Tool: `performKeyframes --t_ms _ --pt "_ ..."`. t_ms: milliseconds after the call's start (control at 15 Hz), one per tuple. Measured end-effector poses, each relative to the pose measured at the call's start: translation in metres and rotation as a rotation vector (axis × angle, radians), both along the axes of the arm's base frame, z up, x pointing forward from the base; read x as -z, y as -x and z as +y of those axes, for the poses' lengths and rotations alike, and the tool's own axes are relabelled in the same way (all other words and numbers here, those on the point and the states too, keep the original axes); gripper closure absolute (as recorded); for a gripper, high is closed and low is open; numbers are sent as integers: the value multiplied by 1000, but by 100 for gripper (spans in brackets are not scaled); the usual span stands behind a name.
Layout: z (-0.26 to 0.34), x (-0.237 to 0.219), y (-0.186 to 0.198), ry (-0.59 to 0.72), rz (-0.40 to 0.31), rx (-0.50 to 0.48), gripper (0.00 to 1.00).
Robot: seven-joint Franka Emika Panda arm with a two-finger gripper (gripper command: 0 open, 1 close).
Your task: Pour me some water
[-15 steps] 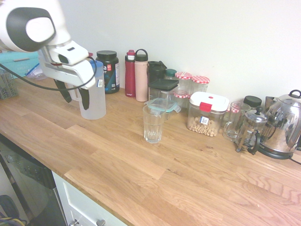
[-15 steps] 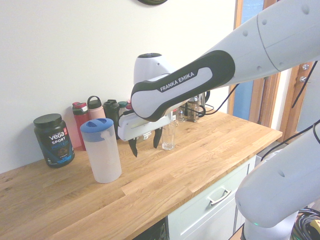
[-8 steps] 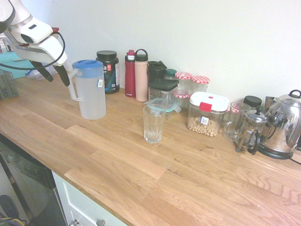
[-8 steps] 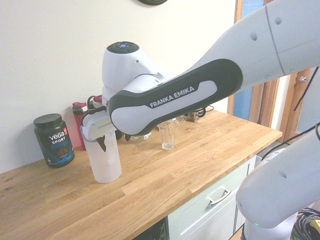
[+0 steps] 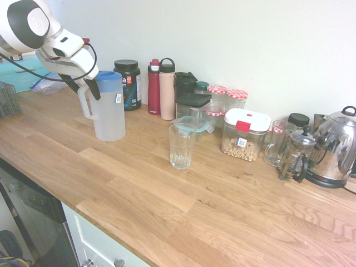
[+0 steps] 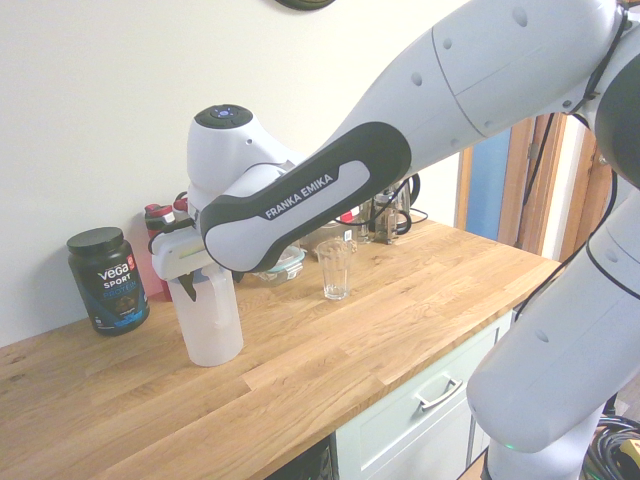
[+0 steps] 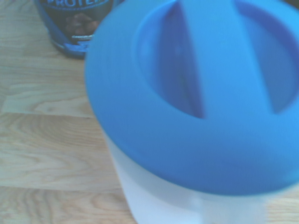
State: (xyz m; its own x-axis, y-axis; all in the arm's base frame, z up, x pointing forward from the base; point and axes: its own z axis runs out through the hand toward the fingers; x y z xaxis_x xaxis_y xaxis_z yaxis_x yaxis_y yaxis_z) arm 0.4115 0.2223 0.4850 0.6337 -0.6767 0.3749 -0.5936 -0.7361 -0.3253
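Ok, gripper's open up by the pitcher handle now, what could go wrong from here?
1. The open gripper sits high at the pitcher handle; a shallow grasp might slip once lifted.
2. The blue lid only rests on top as far as I can see; tilting could loosen it.
3. The glass stands close to the jars; a wide swing could knock them.

Jug (image 5: pixel 108 108) on counter (image 5: pixel 167 189), glass (image 5: pixel 181 146) to its right, bottles (image 5: pixel 160 88) behind by wall, kettle (image 5: pixel 336 147) far right
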Motion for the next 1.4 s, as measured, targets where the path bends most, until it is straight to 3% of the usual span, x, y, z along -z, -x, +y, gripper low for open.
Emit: performKeyframes --t_ms 600,1400 --pt "3 6 -11 8 -27 4 100" --pt "12 10 -5 5 -12 -4 100"
